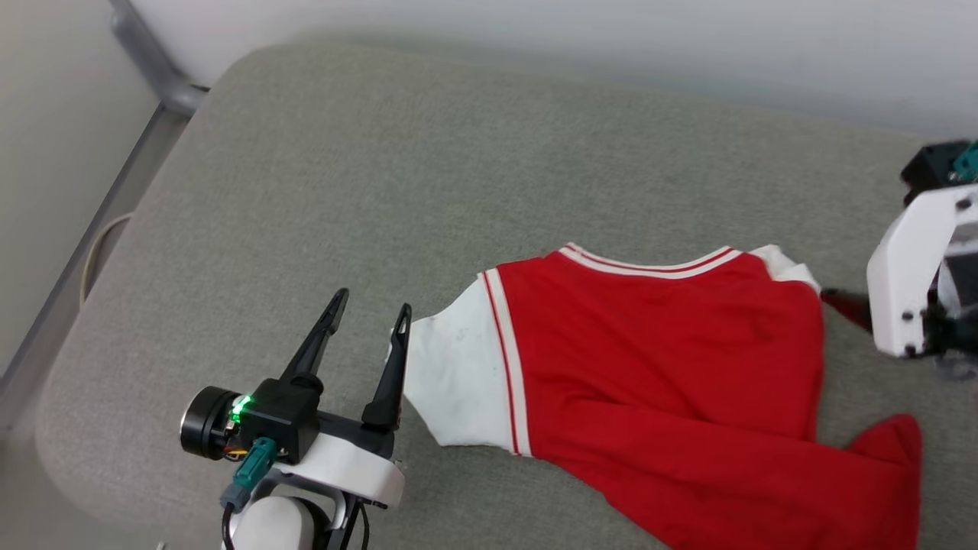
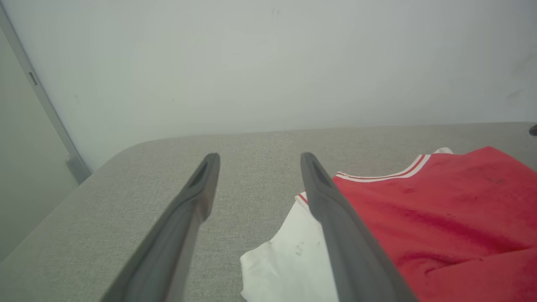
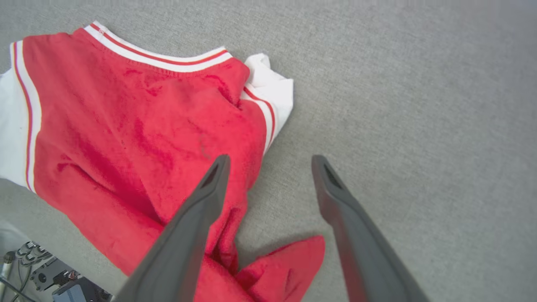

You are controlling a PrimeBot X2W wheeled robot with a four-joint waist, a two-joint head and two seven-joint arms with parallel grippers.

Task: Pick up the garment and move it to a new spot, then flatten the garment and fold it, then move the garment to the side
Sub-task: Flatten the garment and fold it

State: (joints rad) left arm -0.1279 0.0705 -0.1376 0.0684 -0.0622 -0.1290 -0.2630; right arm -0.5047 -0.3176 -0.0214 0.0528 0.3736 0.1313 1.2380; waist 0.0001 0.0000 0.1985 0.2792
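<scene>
Garment [image 1: 665,359]: red body, short white sleeves, red-and-white striped trim at the collar and along the sleeve seams. Plain red side up. Lies on the grey cushion [image 1: 367,176], toward its right half, collar pointing to the far edge. Creased across the body, bunched at the lower right, with one red flap sticking out there. Left sleeve spread flat. Right sleeve crumpled small against the shoulder.

Left claw [image 1: 373,302]: spread wide, pinching nothing. Sits just beside the outer edge of the left sleeve, with the nearer finger well higher than the cloth; not touching. Bare cushion between the fingers.

Right claw [image 3: 270,158]: spread wide, pinching nothing. Hangs at the garment's right side, below the crumpled sleeve. In the right wrist view, one finger crosses the red cloth and the other crosses bare cushion, with the cloth's edge falling in the gap.
</scene>
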